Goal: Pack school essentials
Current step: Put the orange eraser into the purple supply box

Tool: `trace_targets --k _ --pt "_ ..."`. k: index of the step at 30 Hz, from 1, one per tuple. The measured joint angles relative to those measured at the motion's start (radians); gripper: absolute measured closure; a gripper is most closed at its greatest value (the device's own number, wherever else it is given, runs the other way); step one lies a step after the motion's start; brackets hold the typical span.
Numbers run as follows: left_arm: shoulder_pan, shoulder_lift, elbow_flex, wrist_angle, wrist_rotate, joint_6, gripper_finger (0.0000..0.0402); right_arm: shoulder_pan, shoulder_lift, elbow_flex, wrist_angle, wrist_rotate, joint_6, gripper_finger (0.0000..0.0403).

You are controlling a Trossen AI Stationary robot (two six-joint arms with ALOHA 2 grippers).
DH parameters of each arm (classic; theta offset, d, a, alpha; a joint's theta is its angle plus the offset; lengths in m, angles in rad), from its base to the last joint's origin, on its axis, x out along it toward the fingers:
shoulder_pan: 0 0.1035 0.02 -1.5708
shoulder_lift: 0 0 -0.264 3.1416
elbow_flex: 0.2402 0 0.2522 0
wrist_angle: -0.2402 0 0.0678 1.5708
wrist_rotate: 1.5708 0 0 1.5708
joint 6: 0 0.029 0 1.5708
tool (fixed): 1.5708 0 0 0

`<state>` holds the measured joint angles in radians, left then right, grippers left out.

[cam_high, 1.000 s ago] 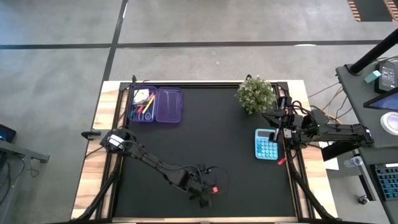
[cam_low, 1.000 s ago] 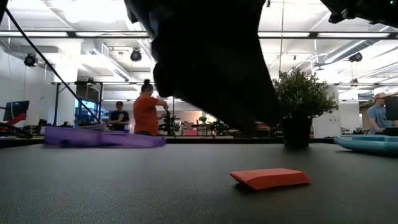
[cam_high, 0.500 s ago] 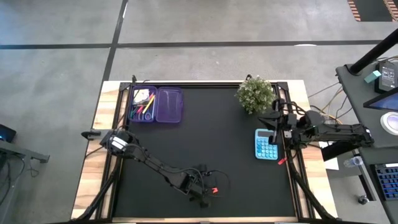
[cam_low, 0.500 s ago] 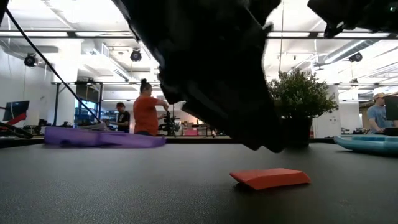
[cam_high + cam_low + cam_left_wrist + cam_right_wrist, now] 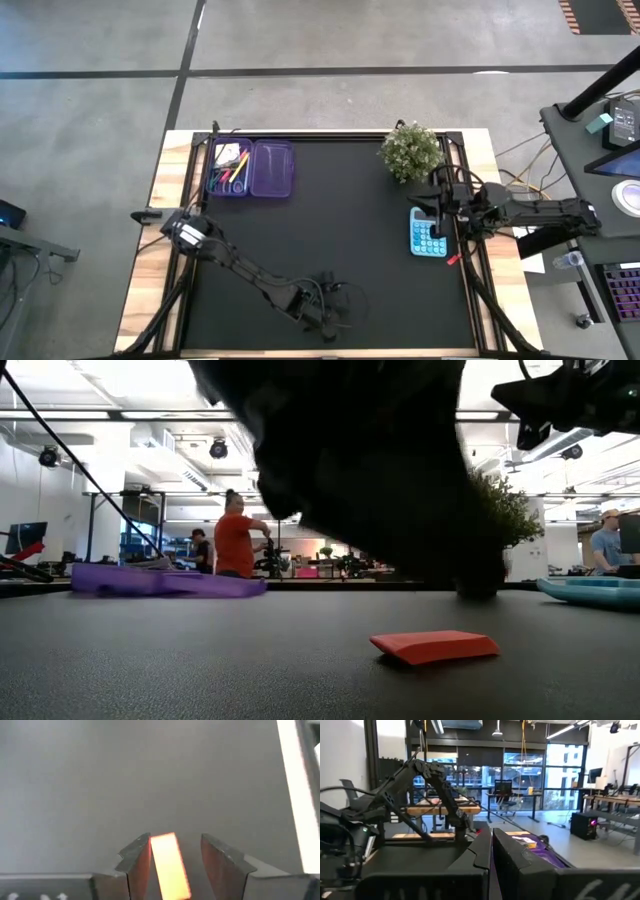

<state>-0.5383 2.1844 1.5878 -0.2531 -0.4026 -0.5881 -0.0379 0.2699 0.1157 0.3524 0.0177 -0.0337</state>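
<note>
Left gripper (image 5: pixel 172 865) low over black table mat (image 5: pixel 340 240) at about 6 o'clock, near front edge; dark fingers (image 5: pixel 137 862) spread, straddling flat red rectangular eraser (image 5: pixel 169 865) lying on mat between them, one finger close alongside it, the other apart, no pinch visible. Same eraser flat on mat in low view (image 5: pixel 434 646), bulk of left arm looming dark above it. Right gripper (image 5: pixel 491 857) at about 3 o'clock, raised above light-blue calculator (image 5: pixel 428 233); fingers pressed together, nothing between them. Bushy green potted plant (image 5: pixel 411 150) at about 1 o'clock, just beyond calculator. Translucent purple two-part plastic case (image 5: pixel 251 168) open at about 11 o'clock; outer half holding thin coloured pens (image 5: pixel 236 177) and a white pad (image 5: pixel 231 153), contents too small to sort further; inner half showing only purple. Small red item (image 5: pixel 452 259) on mat at right edge, just past calculator's near corner, kind not discernible. People (image 5: pixel 237 544) standing in room beyond table, seen in low view.
</note>
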Motion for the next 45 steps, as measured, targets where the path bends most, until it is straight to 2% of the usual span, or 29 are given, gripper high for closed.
trace_targets --k 11,24,29,39,45 --pt "-0.007 0.003 -0.042 0.000 -0.042 -0.009 0.0245 0.043 0.000 -0.003 0.020 0.008 0.008 0.0394" --pt "0.014 -0.009 -0.043 -0.168 -0.088 -0.003 0.0248 0.043 0.000 -0.003 0.022 0.008 -0.002 0.0394" --pt "0.014 -0.012 -0.044 -0.183 -0.078 0.031 0.0280 0.043 0.000 -0.003 0.022 0.008 0.000 0.0394" --pt "0.013 -0.018 -0.039 -0.218 -0.058 0.045 0.0374 0.043 0.000 -0.003 0.022 0.008 0.000 0.0394" --pt "0.013 -0.059 -0.022 -0.207 -0.054 0.087 0.0398 0.043 0.001 -0.003 0.020 0.008 0.000 0.0394"
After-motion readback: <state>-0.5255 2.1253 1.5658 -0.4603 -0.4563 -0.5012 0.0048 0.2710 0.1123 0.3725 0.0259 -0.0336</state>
